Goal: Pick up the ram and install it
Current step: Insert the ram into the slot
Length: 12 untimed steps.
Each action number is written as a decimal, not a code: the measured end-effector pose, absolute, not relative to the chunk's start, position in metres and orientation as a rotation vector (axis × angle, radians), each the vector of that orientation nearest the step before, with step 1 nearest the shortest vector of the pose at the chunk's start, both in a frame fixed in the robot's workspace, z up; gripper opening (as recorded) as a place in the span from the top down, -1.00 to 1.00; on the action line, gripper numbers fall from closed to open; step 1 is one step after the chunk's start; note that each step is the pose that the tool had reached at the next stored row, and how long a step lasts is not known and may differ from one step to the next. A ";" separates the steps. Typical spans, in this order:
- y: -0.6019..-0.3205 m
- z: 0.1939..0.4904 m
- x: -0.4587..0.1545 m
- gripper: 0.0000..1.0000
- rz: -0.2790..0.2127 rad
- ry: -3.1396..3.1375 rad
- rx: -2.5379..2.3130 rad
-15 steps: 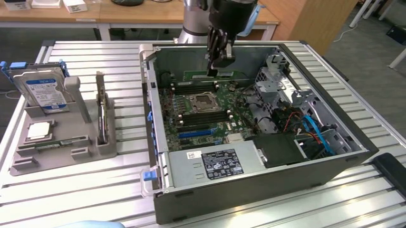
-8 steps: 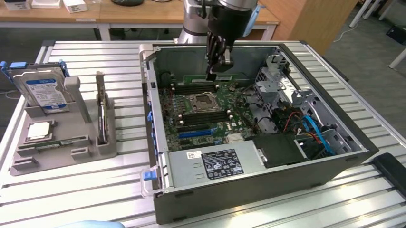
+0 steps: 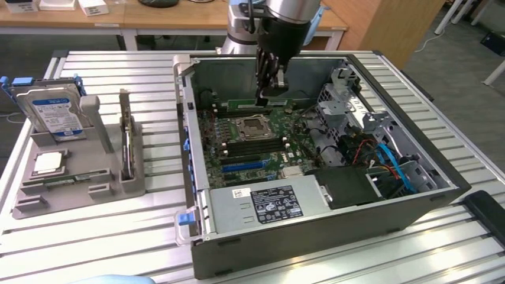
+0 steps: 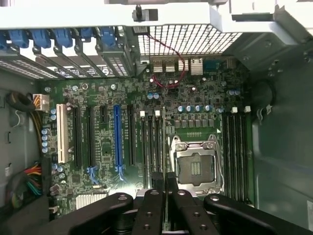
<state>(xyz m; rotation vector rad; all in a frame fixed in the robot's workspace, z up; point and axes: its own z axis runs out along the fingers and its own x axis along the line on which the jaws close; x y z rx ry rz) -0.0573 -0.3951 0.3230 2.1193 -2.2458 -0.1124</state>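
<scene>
My gripper [image 3: 266, 99] reaches down into the open computer case [image 3: 236, 248] from the far side. It hangs over the green motherboard [image 3: 236, 155]. At its tips a narrow green strip, the ram [image 3: 246, 105], lies level and parallel to the black memory slots [image 3: 254, 144]. In the wrist view the two black fingers [image 4: 157, 183] are pressed close with only a thin sliver between them, and the gripper [image 4: 164, 178] is above the slots [image 4: 151, 142] beside the empty processor socket [image 4: 195, 169]. The ram is edge-on and barely visible there.
A grey holder [image 3: 103, 155] on the exterior view's left carries a blue-labelled hard drive [image 3: 57, 112], a square silver chip [image 3: 49, 161], an upright card [image 3: 125, 139] and a small green strip [image 3: 75, 177]. Drive cages and cables [image 3: 371, 148] crowd the case's right side. The power supply [image 3: 268, 204] is at the front.
</scene>
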 end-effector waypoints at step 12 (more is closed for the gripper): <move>-0.395 0.301 -0.057 0.75 -0.099 -2.241 2.113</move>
